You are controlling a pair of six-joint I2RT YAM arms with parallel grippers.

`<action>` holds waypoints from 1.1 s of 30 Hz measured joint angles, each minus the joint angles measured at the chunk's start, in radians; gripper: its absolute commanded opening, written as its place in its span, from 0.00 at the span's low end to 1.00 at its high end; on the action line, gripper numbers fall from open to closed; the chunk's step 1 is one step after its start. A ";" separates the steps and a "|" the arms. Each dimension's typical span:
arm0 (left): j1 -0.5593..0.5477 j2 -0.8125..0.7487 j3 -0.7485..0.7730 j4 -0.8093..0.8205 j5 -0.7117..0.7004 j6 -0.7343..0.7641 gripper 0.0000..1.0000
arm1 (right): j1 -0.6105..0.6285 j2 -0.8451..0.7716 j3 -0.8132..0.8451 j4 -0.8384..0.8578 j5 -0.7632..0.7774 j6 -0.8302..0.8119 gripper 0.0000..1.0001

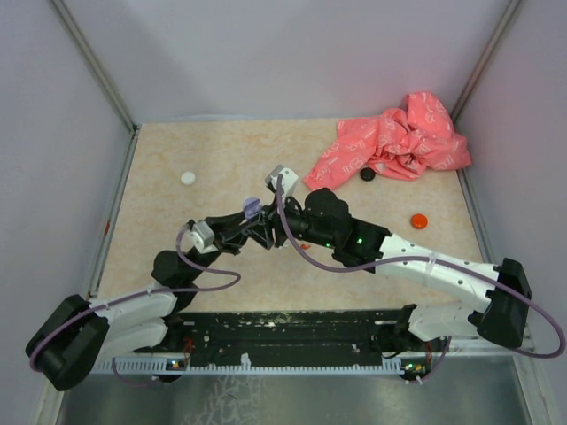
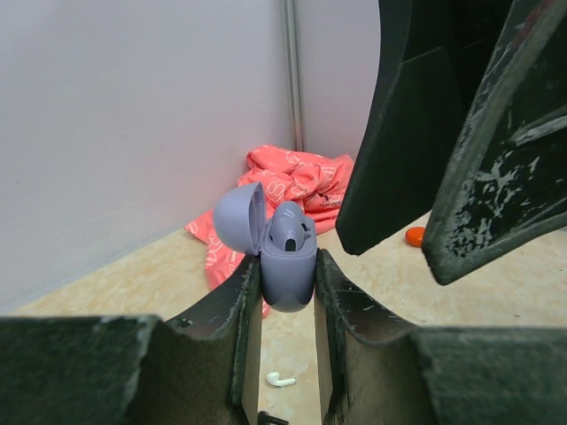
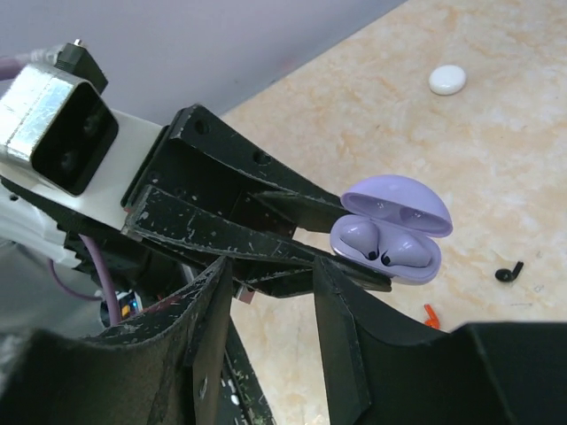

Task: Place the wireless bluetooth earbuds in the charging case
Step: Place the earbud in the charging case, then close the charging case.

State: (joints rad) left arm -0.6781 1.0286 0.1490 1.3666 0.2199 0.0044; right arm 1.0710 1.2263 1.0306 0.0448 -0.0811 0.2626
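Observation:
My left gripper (image 1: 251,214) is shut on the purple charging case (image 2: 288,267) and holds it above the table with its lid open. In the right wrist view the case (image 3: 392,237) holds no earbuds. My right gripper (image 3: 273,267) is open and empty, just beside and above the case; its fingers (image 2: 416,133) fill the upper right of the left wrist view. A white earbud (image 2: 281,379) lies on the table under the left gripper. A black earbud (image 3: 508,272) and a small red piece (image 3: 431,315) lie on the table near the case.
A crumpled pink cloth (image 1: 390,146) lies at the back right. A black disc (image 1: 367,173) sits at its edge, an orange disc (image 1: 418,220) at the right and a white disc (image 1: 188,178) at the back left. Walls enclose the table.

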 measured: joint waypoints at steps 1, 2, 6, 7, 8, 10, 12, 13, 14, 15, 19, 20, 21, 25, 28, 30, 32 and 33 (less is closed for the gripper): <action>0.000 0.000 -0.002 0.000 0.000 0.000 0.00 | 0.002 0.000 0.006 -0.011 -0.007 0.001 0.43; 0.000 0.002 -0.002 0.000 0.000 -0.001 0.00 | 0.002 0.000 0.011 -0.019 -0.014 0.002 0.43; 0.000 0.006 -0.006 0.001 0.001 -0.008 0.00 | 0.002 -0.002 0.034 -0.060 -0.021 -0.007 0.47; 0.000 0.006 -0.008 0.001 0.002 -0.010 0.00 | 0.002 -0.004 0.040 -0.078 -0.018 -0.018 0.49; 0.000 0.006 -0.009 0.000 0.005 -0.012 0.00 | 0.001 -0.008 0.046 -0.097 -0.017 -0.027 0.50; 0.000 0.005 -0.010 -0.001 0.014 -0.021 0.00 | -0.009 -0.019 0.057 -0.134 -0.019 -0.053 0.56; 0.000 0.003 -0.010 -0.011 0.022 -0.037 0.00 | -0.035 -0.032 0.070 -0.172 -0.043 -0.073 0.63; 0.000 -0.002 -0.010 -0.024 0.030 -0.048 0.00 | -0.060 -0.039 0.077 -0.186 -0.065 -0.081 0.67; 0.000 -0.005 -0.010 -0.035 0.037 -0.056 0.00 | -0.097 -0.047 0.085 -0.202 -0.095 -0.089 0.70; 0.000 -0.009 -0.009 -0.048 0.046 -0.061 0.00 | -0.126 -0.052 0.090 -0.210 -0.116 -0.096 0.73; 0.000 -0.027 -0.003 -0.108 0.102 -0.082 0.00 | -0.231 -0.061 0.103 -0.236 -0.243 -0.114 0.82; 0.000 -0.032 0.002 -0.125 0.119 -0.086 0.00 | -0.249 -0.060 0.103 -0.240 -0.281 -0.117 0.83; 0.000 -0.038 0.006 -0.138 0.136 -0.089 0.00 | -0.270 -0.058 0.103 -0.245 -0.329 -0.119 0.83; 0.000 -0.056 0.017 -0.166 0.206 -0.101 0.00 | -0.323 -0.022 0.103 -0.247 -0.475 -0.121 0.85; 0.000 -0.061 0.023 -0.174 0.253 -0.106 0.00 | -0.335 0.024 0.103 -0.248 -0.552 -0.120 0.86; 0.000 -0.061 0.028 -0.178 0.280 -0.110 0.00 | -0.336 0.055 0.103 -0.248 -0.597 -0.119 0.86; 0.000 -0.060 0.032 -0.177 0.299 -0.115 0.00 | -0.336 0.079 0.103 -0.249 -0.633 -0.117 0.86; 0.000 -0.060 0.033 -0.175 0.305 -0.118 0.00 | -0.336 0.088 0.103 -0.251 -0.649 -0.117 0.85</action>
State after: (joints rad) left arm -0.6781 0.9684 0.1822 1.1912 0.5251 -0.1135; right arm 0.7345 1.3140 1.1336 -0.2058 -0.7296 0.1455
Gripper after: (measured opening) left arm 0.308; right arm 0.853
